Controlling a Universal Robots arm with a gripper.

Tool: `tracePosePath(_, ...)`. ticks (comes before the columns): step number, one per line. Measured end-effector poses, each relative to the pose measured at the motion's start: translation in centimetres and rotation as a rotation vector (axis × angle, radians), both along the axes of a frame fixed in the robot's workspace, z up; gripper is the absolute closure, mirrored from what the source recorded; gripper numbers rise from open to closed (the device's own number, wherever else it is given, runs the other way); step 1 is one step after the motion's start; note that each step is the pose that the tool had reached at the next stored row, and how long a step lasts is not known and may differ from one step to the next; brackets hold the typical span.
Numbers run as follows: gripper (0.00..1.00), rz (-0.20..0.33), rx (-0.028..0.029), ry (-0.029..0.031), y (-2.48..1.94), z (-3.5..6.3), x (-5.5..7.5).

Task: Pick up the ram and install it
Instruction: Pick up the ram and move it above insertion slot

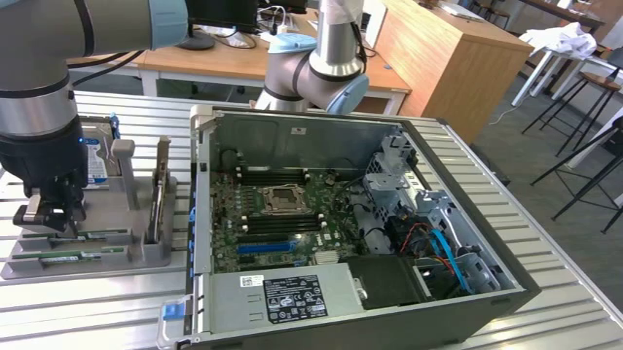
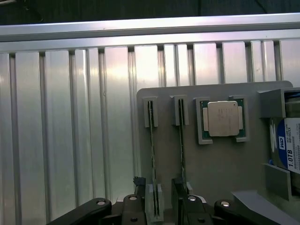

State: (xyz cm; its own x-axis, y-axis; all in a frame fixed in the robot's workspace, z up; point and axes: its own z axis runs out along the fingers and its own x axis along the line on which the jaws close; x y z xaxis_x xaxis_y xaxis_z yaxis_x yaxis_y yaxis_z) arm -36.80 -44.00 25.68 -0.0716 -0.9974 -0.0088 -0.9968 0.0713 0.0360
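Hand (image 1: 49, 211) low over the grey holder (image 2: 215, 173), spread open, straddling the near end of one ram (image 2: 152, 140) without squeezing. Propped on edge in slotted posts, offering both flat faces for a pinch. Second stick (image 2: 182, 140) just beside; processor chip (image 2: 222, 118) and hard drive (image 2: 287, 150) further along. Arm (image 1: 39, 109) pointing straight down, wrist vertical, well apart from the open computer case (image 1: 292, 138) on the surface (image 1: 98, 313).

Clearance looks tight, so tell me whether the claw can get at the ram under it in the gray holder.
Probably yes. The open claw hangs over the ram, which stands on edge, uncovered, in the gray holder. The second ram stick stands close beside it, so the gap looks narrow.
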Motion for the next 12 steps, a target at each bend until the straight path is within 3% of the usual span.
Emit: tracePosePath(12,0.64,0.029,-0.0001,-0.0023,0.00,-0.02,0.00)
